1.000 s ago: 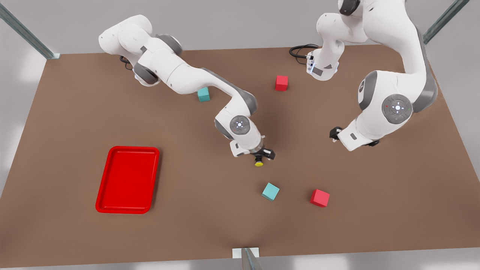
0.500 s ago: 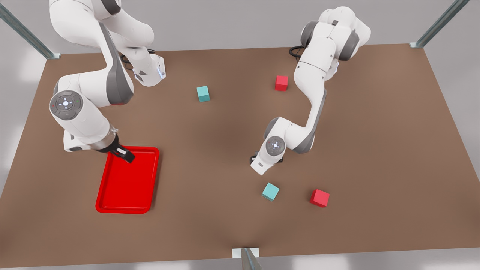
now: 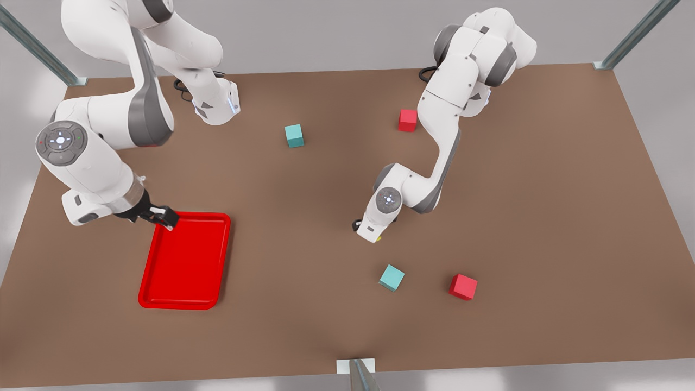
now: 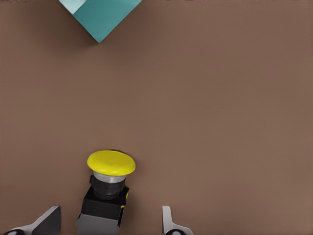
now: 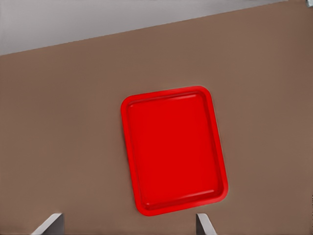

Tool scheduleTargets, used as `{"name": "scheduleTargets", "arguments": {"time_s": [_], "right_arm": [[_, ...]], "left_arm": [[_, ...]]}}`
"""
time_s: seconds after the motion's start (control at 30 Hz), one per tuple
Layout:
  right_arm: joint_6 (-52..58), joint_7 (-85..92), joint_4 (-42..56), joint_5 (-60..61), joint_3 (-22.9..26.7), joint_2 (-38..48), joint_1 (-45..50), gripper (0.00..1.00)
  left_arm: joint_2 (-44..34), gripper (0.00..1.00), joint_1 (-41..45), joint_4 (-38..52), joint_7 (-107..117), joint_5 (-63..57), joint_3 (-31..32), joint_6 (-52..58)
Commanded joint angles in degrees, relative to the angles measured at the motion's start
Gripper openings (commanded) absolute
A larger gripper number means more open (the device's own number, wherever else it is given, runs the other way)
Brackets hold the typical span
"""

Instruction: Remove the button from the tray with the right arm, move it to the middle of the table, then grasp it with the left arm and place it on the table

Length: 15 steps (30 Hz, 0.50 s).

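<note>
Yellow-capped push-button w/ grey-and-black boxy body [image 4: 106, 188] is lying on its side on the matte brown tabletop [image 3: 543, 217], approx. mid-table, well clear of the shallow bright-red rectangular tray [image 3: 185, 260]. Front view is showing just a yellow sliver of it under the wrist at the front view's centre.

Left gripper [image 4: 108, 223]: sitting low over the button, fingers spread, button body lying between them nearer one finger, w/ a gap on the other side. No pinch visible. Judged: button is resting on the table w/ jaws opened around it, so the left arm's grasp looks still to come.

Right gripper [image 3: 162, 216]: hanging over the tray's far corner on the front view's left, fingers spread, carrying nothing; its wrist view is looking down into the bare tray [image 5: 173, 152]. That arm is waiting.

Teal cube [image 3: 391, 277] is lying near the button, not touching; its corner [image 4: 100, 17] is showing ahead of the left gripper.

Recommendations for step in hand:
- Lower left gripper over the button, centre it, then close jaws on the body; the nearer finger could nudge the body.
- The round cap may let the button roll if clipped.
- Keep clear of the teal cube during the grasp.
</note>
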<state>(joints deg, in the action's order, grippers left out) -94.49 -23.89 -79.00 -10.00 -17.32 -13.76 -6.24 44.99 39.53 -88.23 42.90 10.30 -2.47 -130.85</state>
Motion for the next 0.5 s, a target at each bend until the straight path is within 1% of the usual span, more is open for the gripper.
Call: {"name": "scheduleTargets", "arguments": {"time_s": [0.0, 0.07, 0.13, 0.47], "right_arm": [[0.27, 13.96, 0.08, -0.02, -0.08, 0.05, 0.09, 1.00], [-0.08, 13.96, 0.08, -0.19, 0.00, -0.04, 0.17, 1.00], [0.01, 13.96, 0.08, -0.10, 0.00, -0.04, 0.17, 1.00], [0.10, 13.96, 0.08, -0.54, 0.00, -0.04, 0.35, 1.00]], "left_arm": [[0.18, 1.00, -0.07, 0.08, 1.39, -0.28, 0.01, -1.16], [0.62, 1.00, -0.07, 0.17, 0.08, -0.37, 0.01, -1.25], [0.80, 1.00, -0.07, 0.26, -7.13, -0.37, 0.01, -1.16], [2.64, 1.00, -0.16, 1.05, -13.55, -0.63, 0.01, -1.25]]}}
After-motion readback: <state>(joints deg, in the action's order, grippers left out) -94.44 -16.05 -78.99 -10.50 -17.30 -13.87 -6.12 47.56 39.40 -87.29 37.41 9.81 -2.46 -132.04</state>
